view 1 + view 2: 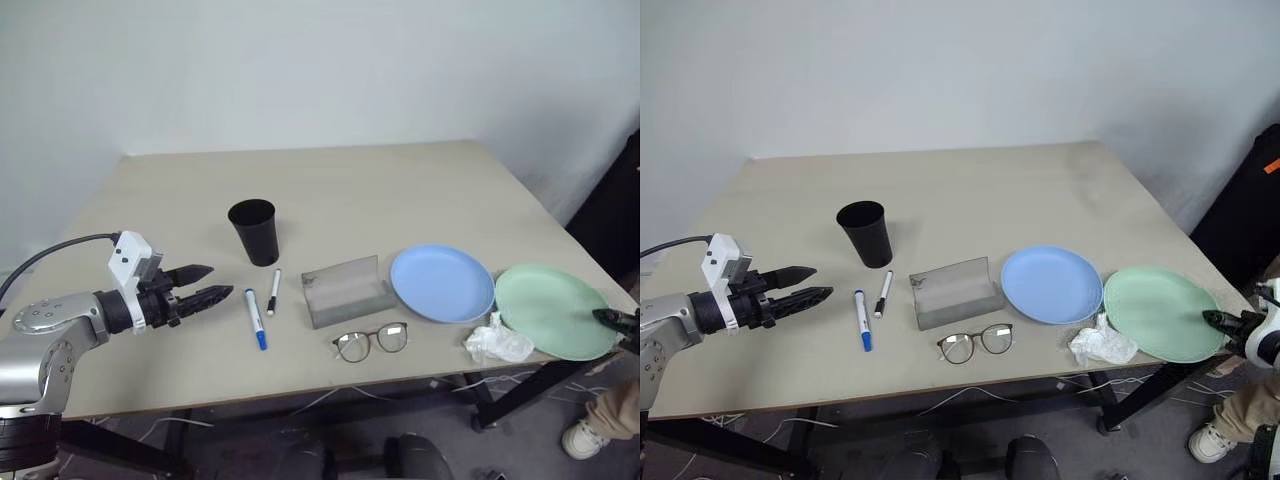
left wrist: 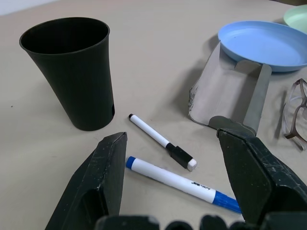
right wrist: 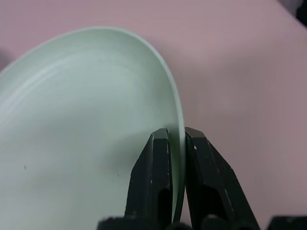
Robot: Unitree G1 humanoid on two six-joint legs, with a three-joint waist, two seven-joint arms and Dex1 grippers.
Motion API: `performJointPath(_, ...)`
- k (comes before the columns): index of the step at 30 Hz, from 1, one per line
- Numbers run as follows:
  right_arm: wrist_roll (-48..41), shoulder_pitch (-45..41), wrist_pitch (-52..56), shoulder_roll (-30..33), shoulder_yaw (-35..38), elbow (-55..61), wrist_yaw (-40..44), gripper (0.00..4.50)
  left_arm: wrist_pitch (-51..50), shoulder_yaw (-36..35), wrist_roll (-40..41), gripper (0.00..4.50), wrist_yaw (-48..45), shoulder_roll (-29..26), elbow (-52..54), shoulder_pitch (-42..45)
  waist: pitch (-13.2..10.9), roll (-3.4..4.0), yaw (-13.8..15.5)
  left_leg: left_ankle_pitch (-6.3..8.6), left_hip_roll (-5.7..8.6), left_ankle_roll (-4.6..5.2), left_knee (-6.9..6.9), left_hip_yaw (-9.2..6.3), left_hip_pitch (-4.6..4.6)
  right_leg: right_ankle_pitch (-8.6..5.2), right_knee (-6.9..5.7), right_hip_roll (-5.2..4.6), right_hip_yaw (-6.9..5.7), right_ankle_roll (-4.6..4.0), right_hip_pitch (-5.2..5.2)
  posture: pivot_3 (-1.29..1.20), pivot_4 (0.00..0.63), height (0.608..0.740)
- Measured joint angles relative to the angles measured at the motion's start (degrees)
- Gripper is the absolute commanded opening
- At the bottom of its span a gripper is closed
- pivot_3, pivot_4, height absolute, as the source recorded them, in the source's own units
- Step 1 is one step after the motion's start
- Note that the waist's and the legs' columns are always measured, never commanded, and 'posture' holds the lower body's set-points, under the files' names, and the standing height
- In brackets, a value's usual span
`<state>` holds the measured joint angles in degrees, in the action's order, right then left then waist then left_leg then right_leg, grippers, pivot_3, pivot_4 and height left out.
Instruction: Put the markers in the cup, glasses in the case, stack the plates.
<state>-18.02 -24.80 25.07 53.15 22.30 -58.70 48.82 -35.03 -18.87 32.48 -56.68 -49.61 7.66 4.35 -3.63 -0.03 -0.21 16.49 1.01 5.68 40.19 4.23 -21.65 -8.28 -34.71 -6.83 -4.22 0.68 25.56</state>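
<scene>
Right end effector (image 3: 176,184) clamped on rim of mint green plate (image 1: 1155,312) at counter (image 1: 1040,190) right front edge. Left end effector (image 1: 205,284) apart, empty, hovering near markers (image 1: 257,318) beside cup (image 1: 254,231). Light blue plate (image 1: 1050,283) just left of green one; crumpled tissue (image 1: 1100,343) touching both. Risk: thin edge grip may slip when lifting; plate could drag tissue or tip off counter edge.

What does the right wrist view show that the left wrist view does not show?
Right wrist view alone: the right gripper shut on the rim of the green plate.

Left wrist view alone: the open left gripper, the black cup, both markers, the open grey case, the blue plate and one lens of the glasses.

Both: the beige table and some part of the green plate.
</scene>
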Motion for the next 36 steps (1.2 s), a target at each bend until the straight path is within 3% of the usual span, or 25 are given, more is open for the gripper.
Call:
performJointPath(8,-1.7,-2.3,1.5,0.0,2.2,-0.2,-1.2,0.39,-0.4,0.0,0.0,3.16,0.5,0.0,0.1,0.0,0.0,0.07,0.0,0.01,0.00,0.00,-0.04,0.02,-0.02,0.00,0.01,-0.01,0.00,0.00,0.03,0.00,0.000,0.723)
performJointPath(18,-5.1,-13.5,0.3,2.4,10.3,-6.0,-12.9,0.39,-0.5,0.4,0.0,3.16,0.8,0.0,0.2,0.1,0.0,0.14,0.1,0.04,0.01,0.01,-0.17,0.00,-0.08,0.00,0.14,0.00,-0.02,0.00,0.09,0.00,0.000,0.723)
performJointPath(30,-2.6,-13.7,0.9,1.8,5.5,-5.9,-10.0,0.39,-0.5,0.4,0.0,3.16,1.1,0.1,0.2,0.1,0.0,0.15,0.1,0.20,0.02,0.13,-0.17,0.05,-0.12,-0.01,0.32,0.01,-0.02,0.01,0.08,0.00,0.000,0.723)
performJointPath(34,-1.2,-10.5,1.1,1.8,3.3,-6.0,-8.1,1.25,-0.5,0.4,0.0,3.16,1.3,0.1,0.3,-0.5,0.0,0.20,0.2,0.23,0.04,0.18,-0.17,0.01,-0.16,-0.01,0.40,-0.01,-0.05,0.01,0.05,0.00,0.000,0.723)
performJointPath(36,-0.8,-9.6,1.2,1.8,2.5,-6.0,-7.2,1.93,-0.6,0.4,0.1,3.16,1.4,0.2,1.0,-1.1,0.0,0.21,0.1,0.24,0.04,0.19,-0.18,0.02,-0.16,-0.01,0.45,0.00,-0.04,0.01,0.05,0.00,0.000,0.723)
